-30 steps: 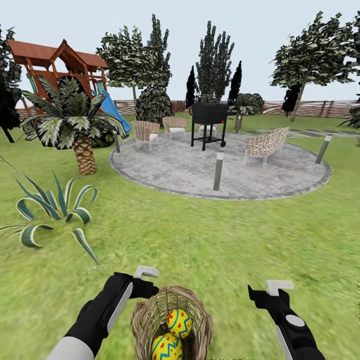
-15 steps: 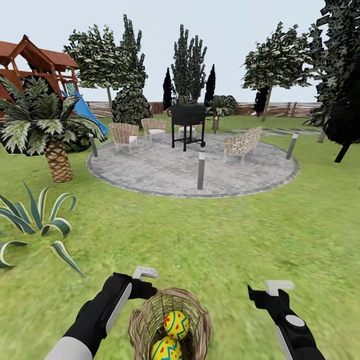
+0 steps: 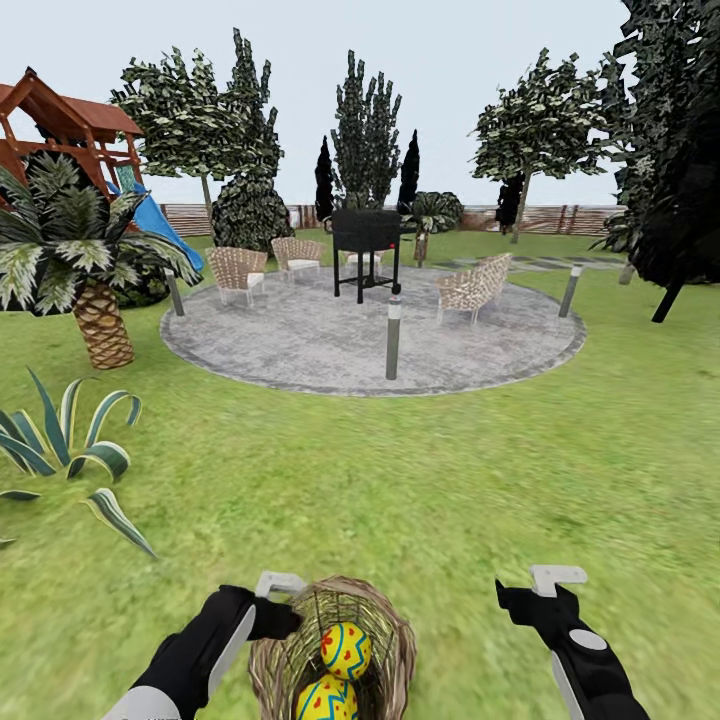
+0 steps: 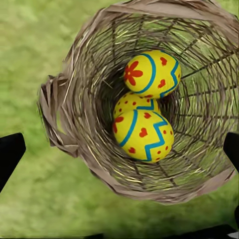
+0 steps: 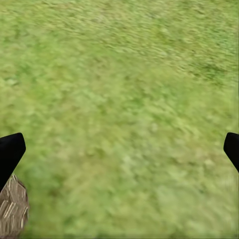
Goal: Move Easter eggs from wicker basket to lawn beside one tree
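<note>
**Left tool** [image 3: 268, 590]: poised over the wicker basket [image 3: 395, 640], touching or just beside its rim in the head view. Fingers spread wide, one dark tip at each side edge of the left wrist view; nothing gripped. Judged reason: lined up over the opening to reach down for an egg.

**Right tool** [image 3: 545, 580]: well apart from the basket, over bare lawn [image 3: 450, 480]. Fingers likewise spread wide, nothing held; a scrap of wicker shows beside one tip in its wrist view. Judged to be waiting.

**Wicker basket**: round, deep, brown open weave with a thick braided rim. Sits on the lawn between the two tools, nearer the left.

**Easter eggs**, three, all inside the basket directly beneath the left tool: upper egg [image 4: 152, 73], yellow with a red flower mark and blue bands; front egg [image 4: 143, 134], yellow with red dots and blue zigzag; third egg [image 4: 130, 103], mostly covered by the other two.

**Trees**: pale-trunked tree [image 3: 540, 120] stands far beyond both tools, past the grey paved circle [image 3: 300, 350].

**Task status**: no egg removed yet.
</note>
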Robot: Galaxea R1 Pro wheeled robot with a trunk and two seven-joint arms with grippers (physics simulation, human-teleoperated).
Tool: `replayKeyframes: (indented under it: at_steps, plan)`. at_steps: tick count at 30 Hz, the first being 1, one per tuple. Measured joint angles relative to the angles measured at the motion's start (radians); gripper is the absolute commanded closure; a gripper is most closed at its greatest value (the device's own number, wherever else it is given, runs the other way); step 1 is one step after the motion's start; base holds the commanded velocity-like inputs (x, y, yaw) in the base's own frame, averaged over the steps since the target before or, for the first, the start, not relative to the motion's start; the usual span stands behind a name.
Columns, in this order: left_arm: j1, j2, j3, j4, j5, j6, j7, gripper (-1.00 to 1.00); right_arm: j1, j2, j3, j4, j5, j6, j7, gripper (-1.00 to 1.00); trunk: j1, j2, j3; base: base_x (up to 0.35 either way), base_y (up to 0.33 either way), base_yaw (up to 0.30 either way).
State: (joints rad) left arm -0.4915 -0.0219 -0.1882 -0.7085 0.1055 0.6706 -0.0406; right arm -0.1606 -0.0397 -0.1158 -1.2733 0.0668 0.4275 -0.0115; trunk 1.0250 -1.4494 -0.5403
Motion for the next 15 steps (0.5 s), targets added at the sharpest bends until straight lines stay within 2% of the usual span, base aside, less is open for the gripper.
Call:
replayKeyframes:
  at_steps: [4, 6, 8, 10, 15]
  plan:
    - [-0.002, 0.001, 0.111, 0.012, 0.001, -0.008, 0.07, -1.0, 0.0, 0.001, 0.016, -0.001, 0.0, 0.0, 0.0, -1.0, 0.0, 0.0, 0.0, 0.0, 0.0, 0.0]
    - [-0.002, 0.002, 0.148, 0.012, 0.001, -0.016, 0.08, -1.0, 0.0, 0.001, 0.025, -0.001, 0.001, 0.0, 0.0, -1.0, 0.0, 0.0, 0.0, 0.0, 0.0, 0.0]
    - [-0.003, 0.015, 0.199, 0.007, -0.002, -0.042, 0.092, -1.0, 0.0, 0.002, 0.036, -0.001, 0.001, 0.0, 0.0, -1.0, 0.0, 0.0, 0.0, 0.0, 0.0, 0.0]
    - [-0.008, 0.027, 0.217, 0.005, -0.002, -0.051, 0.104, -1.0, 0.0, 0.002, 0.039, -0.002, 0.001, 0.001, 0.0, -1.0, 0.0, 0.0, 0.0, 0.0, 0.0, 0.0]
    - [-0.026, 0.06, 0.232, 0.006, 0.002, -0.057, 0.12, -1.0, 0.0, 0.002, 0.047, -0.015, 0.0, 0.002, 0.001, -1.0, 0.0, 0.0, 0.0, 0.0, 0.0, 0.0]
